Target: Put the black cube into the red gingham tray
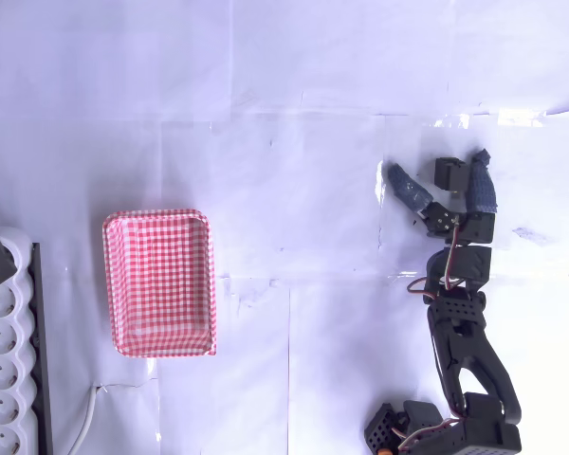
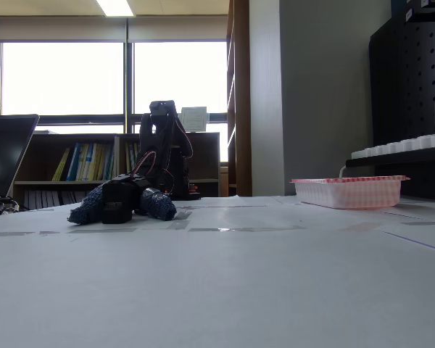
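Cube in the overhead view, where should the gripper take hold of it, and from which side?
Grip the cube by its two opposite side faces, which are flat and parallel. Come in low from the arm's side: the open gripper has a finger on each side of it there.

overhead straight down; fixed view low at table (image 2: pixel 275 290) level

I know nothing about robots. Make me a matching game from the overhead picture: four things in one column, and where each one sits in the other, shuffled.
Things:
1. red gingham tray
2. black cube
3. power strip
4. gripper

Places:
A. at the picture's left edge
B. right side of the table, spread open
C. between the open jaws
D. left of centre, nothing in it

Pairs: 1-D, 2-C, 3-A, 4-B
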Controlling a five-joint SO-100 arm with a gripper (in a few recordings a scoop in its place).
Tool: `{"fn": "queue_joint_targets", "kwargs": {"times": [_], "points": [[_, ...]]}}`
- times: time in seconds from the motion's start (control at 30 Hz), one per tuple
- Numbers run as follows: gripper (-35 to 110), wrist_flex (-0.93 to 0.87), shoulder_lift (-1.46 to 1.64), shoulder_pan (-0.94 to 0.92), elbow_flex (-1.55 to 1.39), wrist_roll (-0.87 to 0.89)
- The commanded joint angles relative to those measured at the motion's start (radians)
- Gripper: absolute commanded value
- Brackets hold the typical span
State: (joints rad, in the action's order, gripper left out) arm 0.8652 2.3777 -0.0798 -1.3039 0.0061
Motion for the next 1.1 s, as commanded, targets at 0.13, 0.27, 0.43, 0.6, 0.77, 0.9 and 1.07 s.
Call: {"fn": "queue_joint_targets", "kwargs": {"times": [0.13,0.27,0.43,0.6,0.77,0.9,1.07], "points": [[47,0.017,0.014,0.025,-0.051,-0.006],[43,0.025,0.017,0.021,-0.054,-0.014],[35,0.025,0.017,0.017,-0.067,-0.029],[14,0.025,0.018,0.017,-0.077,-0.035],[1,0.02,0.012,0.015,-0.077,-0.043],[0,0.011,0.005,0.012,-0.075,-0.041],[0,-0.334,-0.118,0.002,-0.075,0.002]]}}
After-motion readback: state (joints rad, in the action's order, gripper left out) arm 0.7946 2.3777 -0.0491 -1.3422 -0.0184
